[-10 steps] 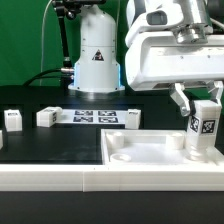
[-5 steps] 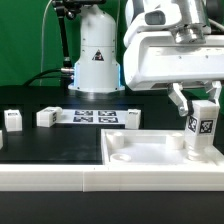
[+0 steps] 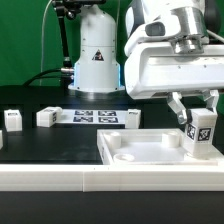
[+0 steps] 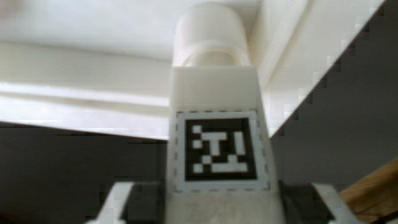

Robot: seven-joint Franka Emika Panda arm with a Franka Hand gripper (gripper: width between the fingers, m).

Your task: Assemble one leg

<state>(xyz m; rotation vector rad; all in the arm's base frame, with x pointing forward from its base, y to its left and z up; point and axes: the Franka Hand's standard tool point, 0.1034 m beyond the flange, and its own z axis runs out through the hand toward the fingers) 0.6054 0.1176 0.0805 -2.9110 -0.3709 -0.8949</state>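
My gripper (image 3: 197, 116) is shut on a white leg (image 3: 202, 133) with a black-and-white marker tag on its face. I hold the leg upright over the corner of the large flat white panel (image 3: 140, 152) on the exterior view's right. In the wrist view the leg (image 4: 221, 110) fills the middle between my two fingers (image 4: 128, 200), its far end at the panel's rim (image 4: 71, 70). Whether the leg's end touches the panel I cannot tell. Two more legs (image 3: 47, 117) (image 3: 13, 120) lie on the black table at the exterior view's left.
The marker board (image 3: 92, 117) lies at the back of the table, with another small white part (image 3: 130, 118) by its end. The robot base (image 3: 97, 60) stands behind it. A white ledge (image 3: 60, 178) runs along the front.
My gripper and the leg have tilted and shifted slightly toward the exterior view's left. The white panel has slid a little to the exterior view's left.
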